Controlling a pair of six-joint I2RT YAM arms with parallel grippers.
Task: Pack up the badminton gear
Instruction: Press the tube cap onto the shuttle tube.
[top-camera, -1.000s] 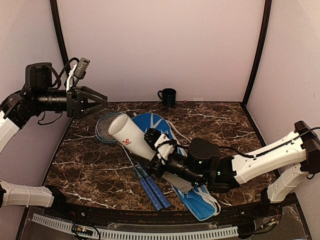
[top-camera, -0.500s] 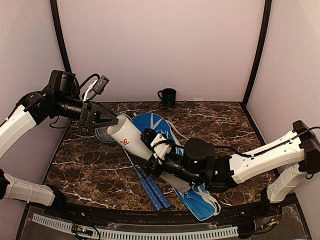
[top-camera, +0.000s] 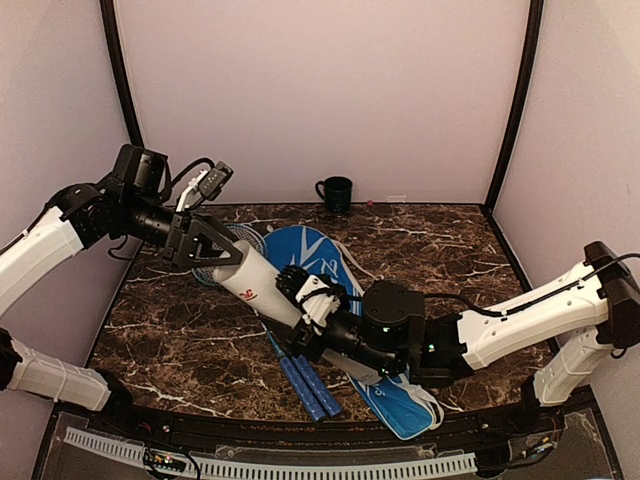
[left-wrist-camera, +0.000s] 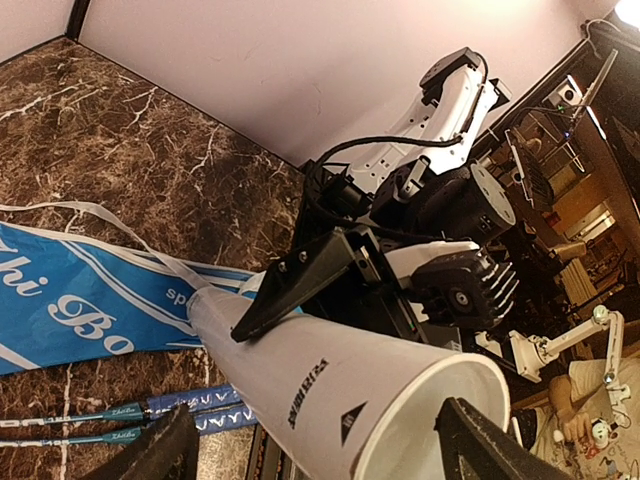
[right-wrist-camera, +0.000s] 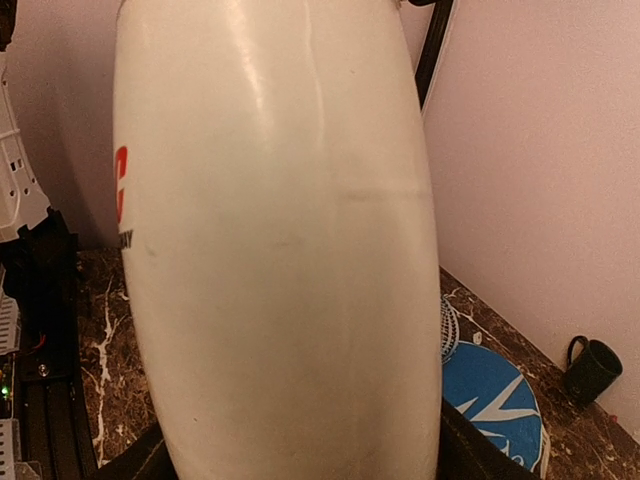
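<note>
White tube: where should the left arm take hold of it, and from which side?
Grip the tube at its raised open end, from the far left: the right arm's fingers clamp its middle, and its round wall suits fingers set across it.

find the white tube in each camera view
top external: white tube left of centre, tilted, between the two arms.
left wrist: tube in the lower middle, open mouth at lower right.
right wrist: tube fills most of the frame.
shared landmark: blue cover on the table.
</note>
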